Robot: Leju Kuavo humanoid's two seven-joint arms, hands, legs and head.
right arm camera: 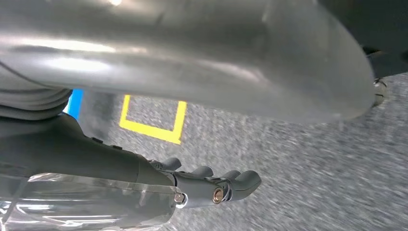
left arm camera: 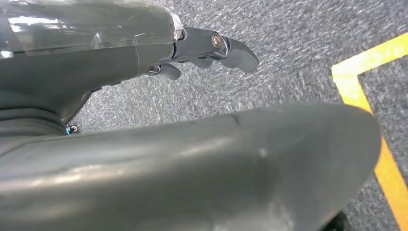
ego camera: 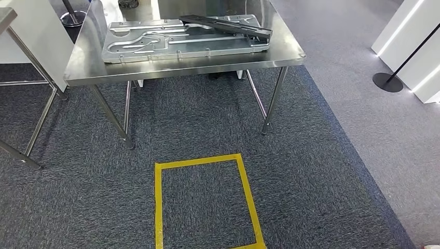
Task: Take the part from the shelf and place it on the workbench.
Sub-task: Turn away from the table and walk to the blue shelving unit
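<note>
Bright even overhead light, glare on the steel tabletop (ego camera: 83, 62), head view sharp, both wrist views motion-blurred across the carpet (right arm camera: 308, 163).

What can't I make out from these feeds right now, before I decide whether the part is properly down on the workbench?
- Far edge of the workbench: cut off by the head view's top edge.
- Black part resting across the silver plate: what lies under it is hidden by the part itself.
- Left hand: thumb blocks much of the view.
- Right hand: carpet behind is motion-blurred.
</note>
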